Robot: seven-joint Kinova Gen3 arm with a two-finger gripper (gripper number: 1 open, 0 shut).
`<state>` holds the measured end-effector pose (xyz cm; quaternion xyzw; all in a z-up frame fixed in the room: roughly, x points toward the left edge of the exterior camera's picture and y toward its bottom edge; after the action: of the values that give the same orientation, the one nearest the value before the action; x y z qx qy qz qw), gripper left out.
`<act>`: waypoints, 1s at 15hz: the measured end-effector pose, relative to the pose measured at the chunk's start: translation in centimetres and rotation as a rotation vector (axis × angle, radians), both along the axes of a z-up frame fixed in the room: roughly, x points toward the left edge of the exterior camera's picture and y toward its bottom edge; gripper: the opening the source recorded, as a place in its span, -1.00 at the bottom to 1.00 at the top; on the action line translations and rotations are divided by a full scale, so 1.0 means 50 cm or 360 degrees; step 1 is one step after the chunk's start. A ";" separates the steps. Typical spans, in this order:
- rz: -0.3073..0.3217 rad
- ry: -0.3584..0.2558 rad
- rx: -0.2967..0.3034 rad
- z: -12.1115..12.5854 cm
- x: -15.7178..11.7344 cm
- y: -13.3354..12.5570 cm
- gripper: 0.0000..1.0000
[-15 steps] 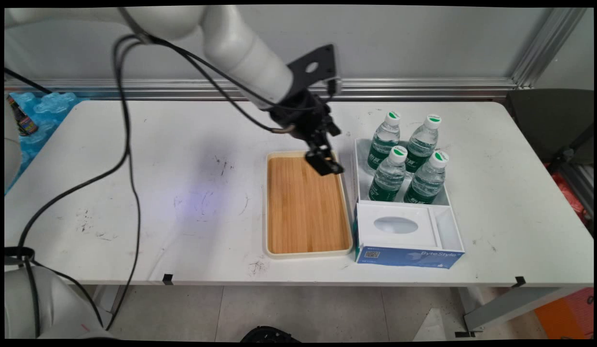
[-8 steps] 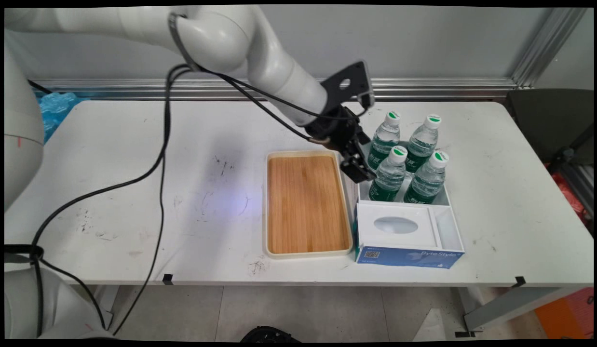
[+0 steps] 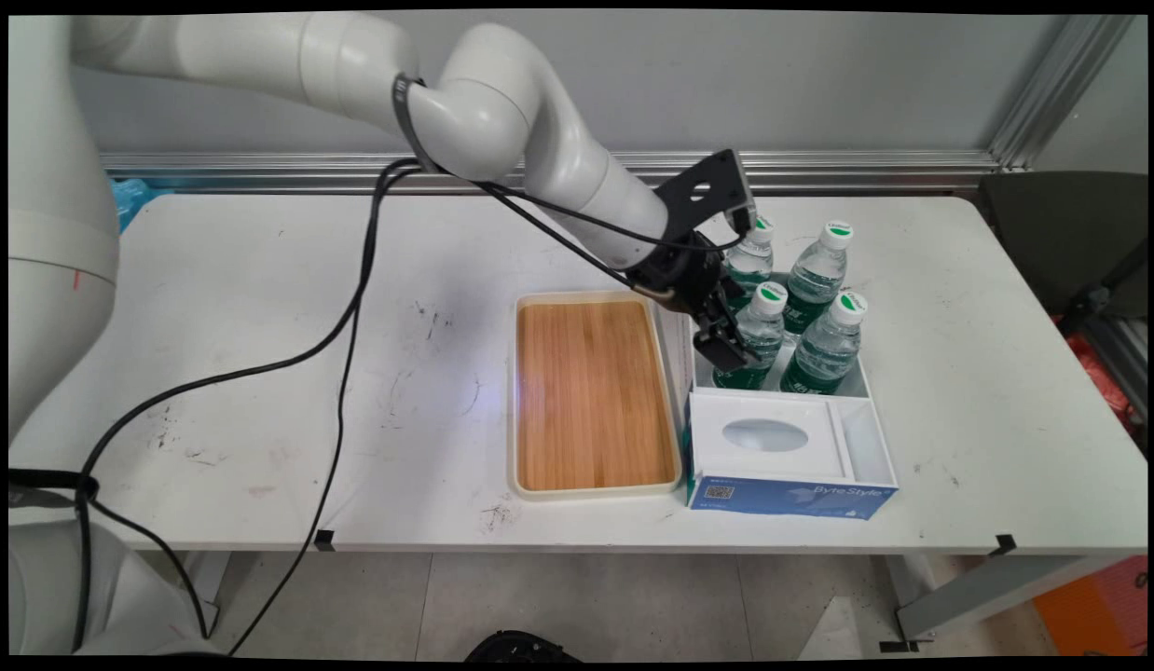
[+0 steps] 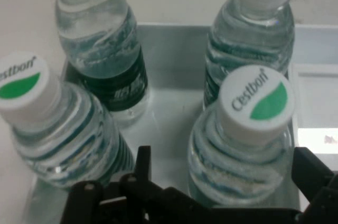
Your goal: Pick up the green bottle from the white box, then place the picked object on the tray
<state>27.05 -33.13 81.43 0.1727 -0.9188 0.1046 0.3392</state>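
Several water bottles with white and green caps stand in a white box [image 3: 864,380] at the table's right. My gripper [image 3: 726,349] reaches down into the box at its near-left bottle [image 3: 760,328]. In the hand view the gripper [image 4: 224,161] is open. Its two fingers [image 4: 142,161] stand on either side of that bottle [image 4: 248,129], and the grip has not closed on it. The other bottles [image 4: 100,49] stand around it.
A wooden tray [image 3: 591,391] with a cream rim lies just left of the box. A blue tissue box [image 3: 787,466] adjoins the white box on the near side. Black cables hang from the arm over the table's left half.
The gripper has moved right and down, from above the tray's far right corner, over the box's left wall, to the near-left bottle.
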 end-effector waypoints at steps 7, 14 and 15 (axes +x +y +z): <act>0.0013 0.0051 0.0020 -0.029 -0.026 -0.011 -1.00; 0.0010 0.0050 0.0035 -0.025 -0.025 -0.005 -1.00; 0.0005 0.0049 0.0031 -0.020 -0.024 -0.003 -1.00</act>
<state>25.83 -33.30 80.42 0.1791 -0.9141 0.0936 0.3515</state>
